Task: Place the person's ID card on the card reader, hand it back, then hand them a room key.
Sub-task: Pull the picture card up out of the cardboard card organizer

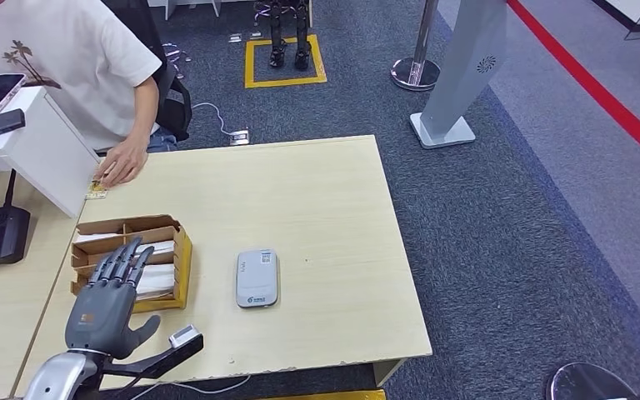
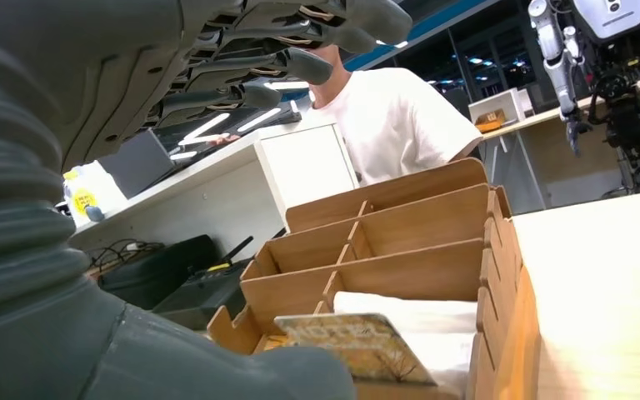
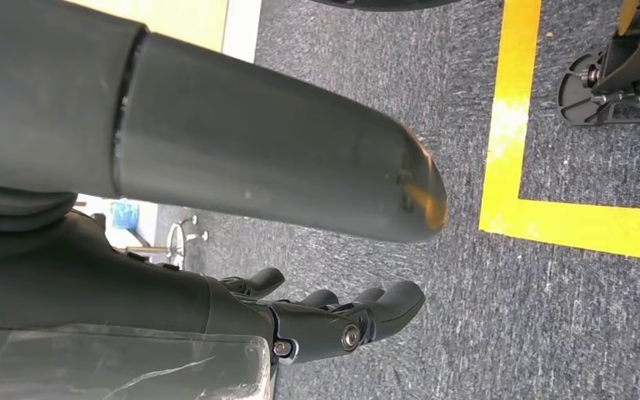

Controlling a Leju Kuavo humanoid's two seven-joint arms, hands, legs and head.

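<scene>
The left hand (image 1: 107,298), fingers spread and empty, hovers over the wooden box (image 1: 179,250) of key cards. The card reader (image 1: 257,277) lies at its 3 o'clock on the worktop (image 1: 317,208). The person's hand (image 1: 122,163) presses the ID card (image 1: 96,192) at 12 o'clock. The right hand (image 3: 333,321) hangs empty above carpet, fingers loosely curled.

A light wooden table (image 1: 317,208) stands on blue-grey carpet (image 1: 508,250). A red barrier belt runs diagonally above the floor far right, and a yellow square outline (image 1: 285,60) is marked on the carpet beyond the table. A chrome stanchion base (image 1: 415,73) sits near a grey slanted pillar stand (image 1: 458,75). A white counter (image 1: 33,142) adjoins the table's far left corner.
</scene>
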